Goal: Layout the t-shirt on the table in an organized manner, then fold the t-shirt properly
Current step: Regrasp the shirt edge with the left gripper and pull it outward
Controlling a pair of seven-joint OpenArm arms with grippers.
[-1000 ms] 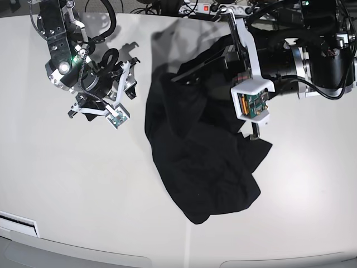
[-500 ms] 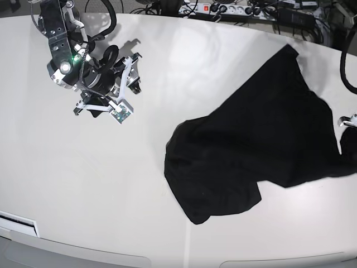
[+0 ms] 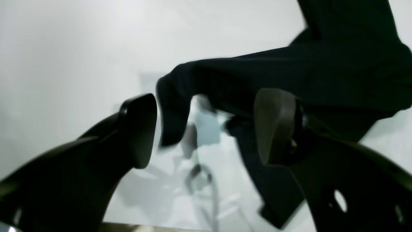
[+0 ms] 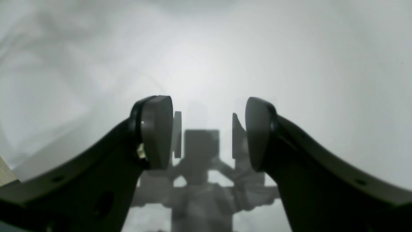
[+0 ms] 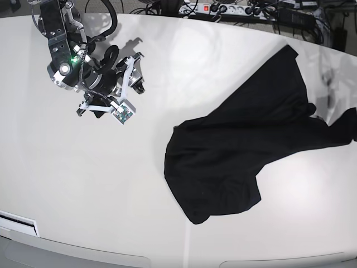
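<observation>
The black t-shirt point(image 5: 245, 151) lies crumpled on the white table point(image 5: 83, 184), stretched from the middle to the right edge, with one end running out of the base view. In the blurred left wrist view my left gripper point(image 3: 207, 127) is open, and a loose fold of the t-shirt point(image 3: 289, 74) hangs just beyond and between its fingers without being pinched. My right gripper point(image 4: 207, 132) is open over bare table point(image 4: 289, 48), nothing between its pads. In the base view the right gripper point(image 5: 95, 110) sits at the far left, well apart from the shirt.
A power strip with cables point(image 5: 223, 10) lies along the table's back edge. A white fitting point(image 5: 17, 223) sits at the front left, by the curved front edge. My left arm is outside the base view.
My left arm pulled the shirt's end to the right, went out of the base view and opened its jaws, releasing the fabric. The right arm has barely moved.
</observation>
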